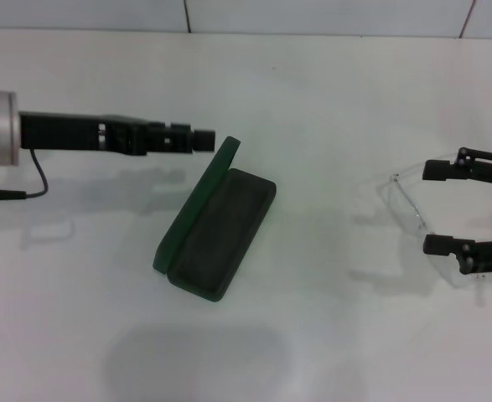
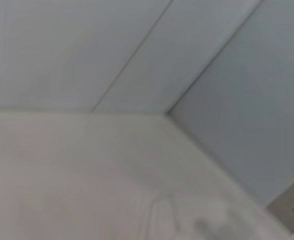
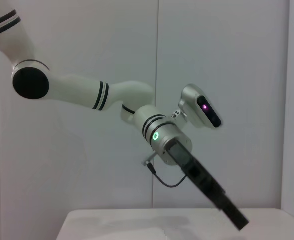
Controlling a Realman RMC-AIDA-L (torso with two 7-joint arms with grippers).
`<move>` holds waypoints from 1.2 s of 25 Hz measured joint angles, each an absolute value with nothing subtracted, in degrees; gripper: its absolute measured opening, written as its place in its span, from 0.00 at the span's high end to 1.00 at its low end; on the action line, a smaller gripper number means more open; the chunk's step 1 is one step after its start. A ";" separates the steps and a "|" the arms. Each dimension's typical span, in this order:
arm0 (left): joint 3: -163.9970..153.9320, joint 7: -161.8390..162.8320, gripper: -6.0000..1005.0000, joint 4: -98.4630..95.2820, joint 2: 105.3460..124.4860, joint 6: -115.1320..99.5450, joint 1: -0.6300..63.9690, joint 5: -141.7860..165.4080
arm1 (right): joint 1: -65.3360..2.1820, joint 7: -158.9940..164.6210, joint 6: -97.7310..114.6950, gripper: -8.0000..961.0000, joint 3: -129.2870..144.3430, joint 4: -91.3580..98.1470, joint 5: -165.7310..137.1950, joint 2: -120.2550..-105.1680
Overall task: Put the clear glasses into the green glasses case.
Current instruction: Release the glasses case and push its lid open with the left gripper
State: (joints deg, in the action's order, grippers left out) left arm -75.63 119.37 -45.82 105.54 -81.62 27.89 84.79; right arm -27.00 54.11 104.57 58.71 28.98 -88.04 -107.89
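The left gripper [image 1: 202,140] reaches in from the left edge of the white table [image 1: 329,100], tilted downward with its black tip just beside the upper end of the raised lid of the green glasses case [image 1: 219,234]. Whether the tip touches the lid cannot be told, and its fingers are open, though from above they line up into one narrow tip, with nothing between them. In the right wrist view the same gripper [image 3: 237,220] slopes down toward the table (a green light glows on the wrist ring above it). A thin black cable [image 1: 38,180] loops below the arm near the left edge.

The green glasses case lies open near the middle of the table, set on a slant, with its lid standing up along its left side and the dark lining facing up. Nothing lies inside it.

The clear glasses [image 1: 413,213] are well apart from the case, near the right edge of the table. The right gripper [image 1: 443,207] comes in from that edge with its two black fingers [image 1: 447,170] spread wide. They hover well above the glasses' frame, not closed on it.
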 joint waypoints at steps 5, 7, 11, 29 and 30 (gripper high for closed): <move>-70.82 128.38 0.23 -55.84 110.62 -81.68 26.44 100.87 | -26.77 54.07 104.56 0.16 58.78 29.02 -88.19 -107.94; -69.56 129.96 0.23 -59.29 112.95 -81.70 25.74 105.58 | -26.76 54.06 104.53 0.16 58.82 29.02 -88.24 -107.93; -68.47 131.99 0.24 -62.91 115.95 -81.43 25.39 112.07 | -26.74 54.03 104.44 0.16 58.79 29.02 -88.54 -107.93; -71.79 132.85 0.25 -67.69 119.64 -76.96 25.36 122.09 | -26.80 54.03 103.70 0.17 58.78 29.00 -88.95 -108.08; -72.12 132.89 0.25 -67.84 119.65 -76.80 25.37 122.14 | -26.88 54.06 103.70 0.17 58.79 29.00 -88.95 -108.05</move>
State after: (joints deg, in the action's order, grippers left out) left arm -72.13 132.89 -67.84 119.65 -76.80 25.37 122.14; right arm -26.88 54.06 103.70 58.79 29.00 -88.95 -108.05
